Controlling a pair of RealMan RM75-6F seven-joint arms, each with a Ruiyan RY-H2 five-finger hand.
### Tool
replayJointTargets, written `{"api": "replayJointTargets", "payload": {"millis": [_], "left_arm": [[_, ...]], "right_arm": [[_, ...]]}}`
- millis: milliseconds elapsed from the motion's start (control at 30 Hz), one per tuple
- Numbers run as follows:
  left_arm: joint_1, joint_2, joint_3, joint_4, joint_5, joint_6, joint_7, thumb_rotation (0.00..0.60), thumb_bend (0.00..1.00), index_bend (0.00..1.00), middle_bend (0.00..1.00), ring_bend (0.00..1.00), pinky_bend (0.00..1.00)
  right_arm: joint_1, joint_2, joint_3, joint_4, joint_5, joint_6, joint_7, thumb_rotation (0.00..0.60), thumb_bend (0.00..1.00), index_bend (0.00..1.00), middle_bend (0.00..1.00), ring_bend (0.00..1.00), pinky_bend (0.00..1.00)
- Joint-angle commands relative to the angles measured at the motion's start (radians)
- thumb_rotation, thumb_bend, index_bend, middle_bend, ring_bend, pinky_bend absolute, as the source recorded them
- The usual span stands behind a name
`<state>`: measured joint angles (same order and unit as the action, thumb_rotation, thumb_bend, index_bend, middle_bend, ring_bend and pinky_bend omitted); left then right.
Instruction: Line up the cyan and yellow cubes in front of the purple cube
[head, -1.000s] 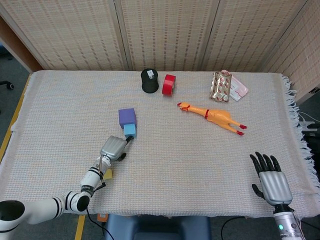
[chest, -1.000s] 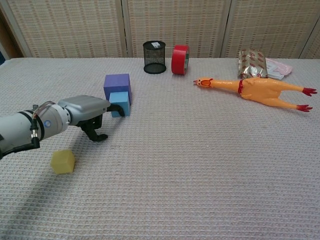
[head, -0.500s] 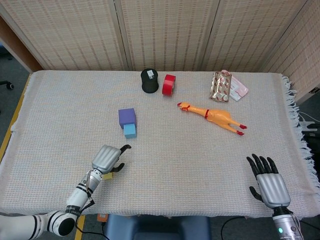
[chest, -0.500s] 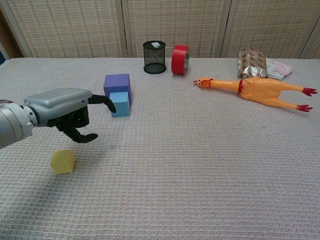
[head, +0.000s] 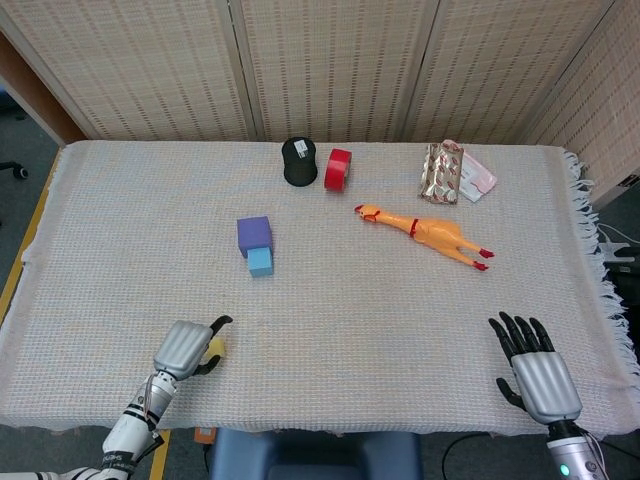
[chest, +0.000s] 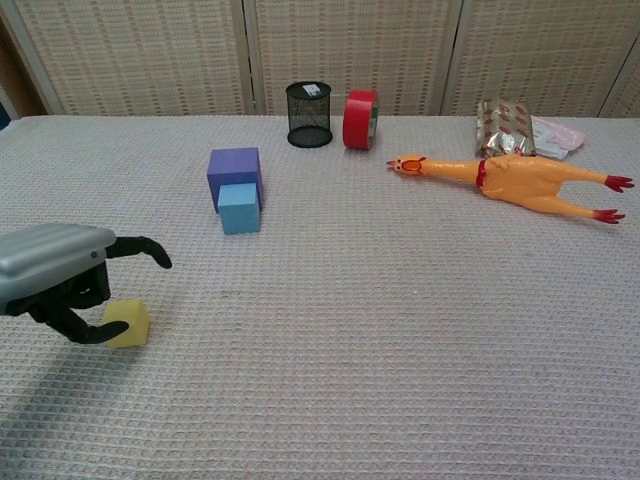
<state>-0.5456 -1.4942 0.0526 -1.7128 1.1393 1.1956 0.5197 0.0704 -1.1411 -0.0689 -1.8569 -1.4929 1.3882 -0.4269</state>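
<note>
The purple cube (head: 254, 234) (chest: 235, 173) stands left of the table's middle, and the cyan cube (head: 260, 262) (chest: 239, 208) sits touching its front face. The yellow cube (chest: 127, 324) (head: 216, 347) lies near the front left edge. My left hand (head: 186, 347) (chest: 62, 278) hovers right over the yellow cube with its fingers curled apart around it, holding nothing; the hand hides only part of the cube in the head view. My right hand (head: 533, 368) is open, fingers spread, at the front right edge, far from the cubes.
A black mesh cup (head: 299, 161) and a red tape roll (head: 338, 169) stand at the back. A rubber chicken (head: 425, 231) lies right of centre. A foil packet (head: 443, 172) and a pink pouch (head: 476, 176) lie at the back right.
My left hand has let go of the cyan cube in front of the purple cube and drawn back toward the front left, ending over the yellow cube. The right hand shifted slightly.
</note>
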Motion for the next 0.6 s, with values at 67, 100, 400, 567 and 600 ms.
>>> {"api": "replayJointTargets", "payload": {"millis": [67,100,400,567,600], "left_arm": [[0.022,-0.027,0.011,0.021,0.006,0.012,0.032,0.600,0.33,0.24,1.00,1.00,1.00],[0.025,-0.032,0.011,0.026,0.004,0.011,0.034,0.600,0.33,0.24,1.00,1.00,1.00],[0.052,-0.081,-0.009,0.117,0.017,0.032,0.047,0.600,0.33,0.32,1.00,1.00,1.00],[0.065,-0.101,-0.001,0.158,0.065,0.046,0.052,0.600,0.33,0.40,1.00,1.00,1.00],[0.067,-0.103,-0.002,0.161,0.069,0.045,0.052,0.600,0.33,0.41,1.00,1.00,1.00]], "right_arm": [[-0.005,0.004,0.000,-0.001,-0.007,0.008,0.008,0.600,0.05,0.00,0.00,0.00,0.00],[-0.005,0.005,0.000,-0.001,-0.008,0.007,0.009,0.600,0.05,0.00,0.00,0.00,0.00],[-0.006,0.007,0.002,-0.001,-0.008,0.000,0.009,0.600,0.05,0.00,0.00,0.00,0.00],[-0.008,0.003,0.007,-0.001,-0.003,0.001,0.004,0.600,0.05,0.00,0.00,0.00,0.00],[-0.008,0.003,0.007,-0.001,-0.002,0.001,0.004,0.600,0.05,0.00,0.00,0.00,0.00]]}}
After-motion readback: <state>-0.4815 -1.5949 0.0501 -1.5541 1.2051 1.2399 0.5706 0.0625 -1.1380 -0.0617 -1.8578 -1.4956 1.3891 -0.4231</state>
